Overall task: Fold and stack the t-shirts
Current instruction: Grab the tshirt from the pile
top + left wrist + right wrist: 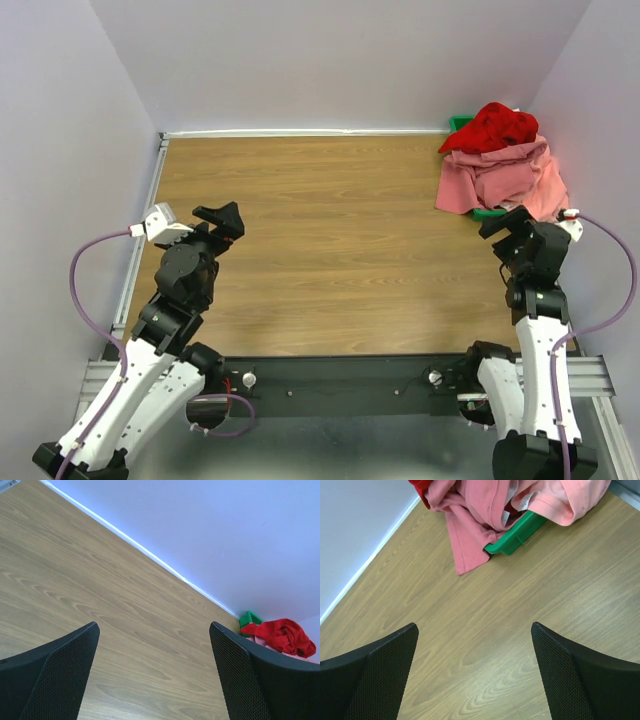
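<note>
Two white neck tags are showing on the pink shirts in the R wrist view; the print is too small to read

L gripper is standing wide open, gripping nothing & touching nothing. Its mesh-faced fingers are framing bare table, w/ the green bin well apart, far across the wood. R gripper is gaping just as wide, also empty. It's hovering over wood near the bin's front corner, apart from the cloth

L arm is holding a bent-elbow pose, wrist tipping fwd & aiming diagonally toward the bin. R arm is standing nearly upright, wrist leaning toward the bin, tip hanging near the bin's front side

Shirts are all lying unfolded in & over the bin. Red shirt is sitting crumpled on top of the heap, covering most of the bin's back half. Pink shirts are lying under it, spilling over the bin's front & left rims. One flap is draping past the bin's corner onto the table, touching the wood. Only bits of the bin's rim are peeking out, at back-left & front
</note>
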Robot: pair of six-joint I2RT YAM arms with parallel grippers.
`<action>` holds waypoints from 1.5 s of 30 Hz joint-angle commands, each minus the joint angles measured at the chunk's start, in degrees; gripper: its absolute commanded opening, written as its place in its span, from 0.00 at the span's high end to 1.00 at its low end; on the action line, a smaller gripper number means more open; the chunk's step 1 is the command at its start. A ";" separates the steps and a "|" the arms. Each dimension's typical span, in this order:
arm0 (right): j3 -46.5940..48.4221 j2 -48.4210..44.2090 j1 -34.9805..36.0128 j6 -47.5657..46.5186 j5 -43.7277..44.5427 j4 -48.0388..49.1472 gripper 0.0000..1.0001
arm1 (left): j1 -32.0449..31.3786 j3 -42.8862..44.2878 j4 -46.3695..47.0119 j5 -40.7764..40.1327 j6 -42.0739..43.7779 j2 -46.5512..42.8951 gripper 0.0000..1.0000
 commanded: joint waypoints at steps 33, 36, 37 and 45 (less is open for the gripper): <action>73.60 80.89 2.89 -19.83 18.77 4.63 0.01 | 0.19 -0.32 2.36 -3.77 0.18 7.86 0.01; 77.39 85.38 2.98 -22.39 18.84 4.54 0.05 | 0.19 -0.32 2.27 -3.77 0.27 8.04 0.01; 77.92 86.78 2.89 -22.56 19.54 4.54 0.06 | 0.19 -0.32 2.18 -4.03 0.27 7.95 0.01; 82.22 89.69 2.98 -22.13 17.97 4.63 0.51 | 0.19 -0.41 2.18 -4.21 0.00 8.21 0.01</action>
